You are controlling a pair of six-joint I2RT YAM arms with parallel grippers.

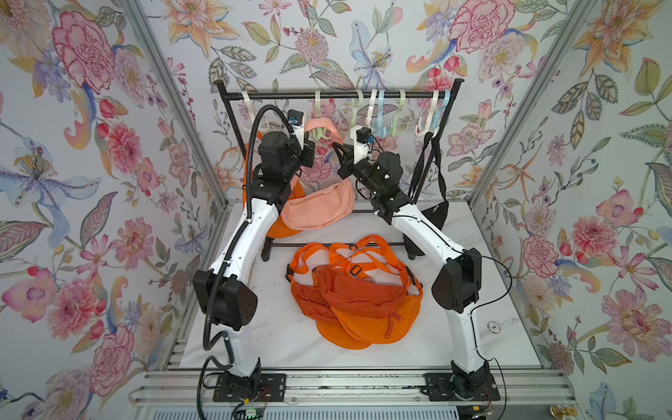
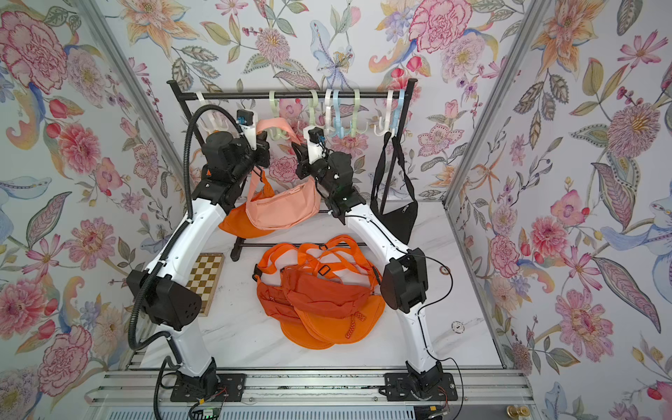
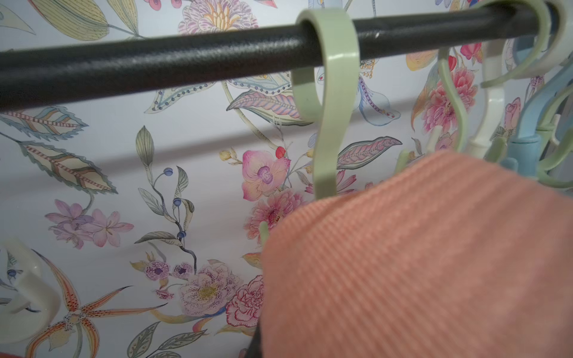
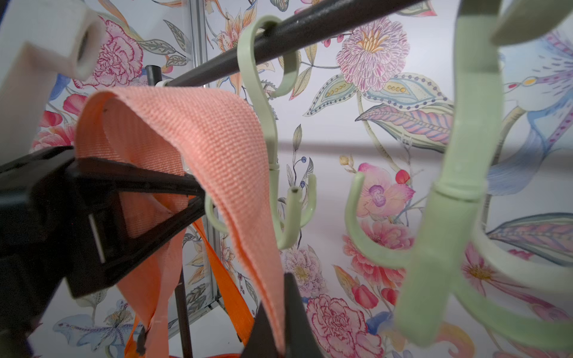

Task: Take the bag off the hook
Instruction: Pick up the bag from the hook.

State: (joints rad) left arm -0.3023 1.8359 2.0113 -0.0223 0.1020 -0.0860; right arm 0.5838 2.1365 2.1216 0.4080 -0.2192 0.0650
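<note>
Although filling much of the left wrist view, peach strap (image 3: 403, 263): covers that arm's own fingers, bar a dark sliver at the frame edge.
Left gripper (image 4: 201, 192): seen from the right wrist, tips pressed together under the strap's fold; whether any webbing pinched, not clear.
Right gripper (image 4: 276, 303): cut off by the frame edge; dark fingers closed on the strap's descending end.
Peach sling bag (image 1: 320, 209): hanging below the black rail (image 1: 338, 94), between the two wrists, one edge behind the left arm (image 1: 254, 225); strap arched across the green hook's lower part.
Prong (image 4: 212, 217): curls behind the strap; bearing it or not, hard to say.
Orange bag (image 2: 236, 223): hung behind the peach one, mostly hidden.
Black bag (image 1: 434, 214): hung near the rail's far end, partly behind the right arm (image 1: 418, 236).
Orange bags (image 1: 356, 302): heaped on the marble tabletop (image 1: 276, 338); count unclear.
Chessboard (image 2: 208, 280): visible in a top view only, partly behind the left arm.
Other hooks (image 1: 380, 109): white, blue and green, bunched along the rail; overlapping, hard to separate.
Round white disc (image 1: 493, 326): marking too small to read.
</note>
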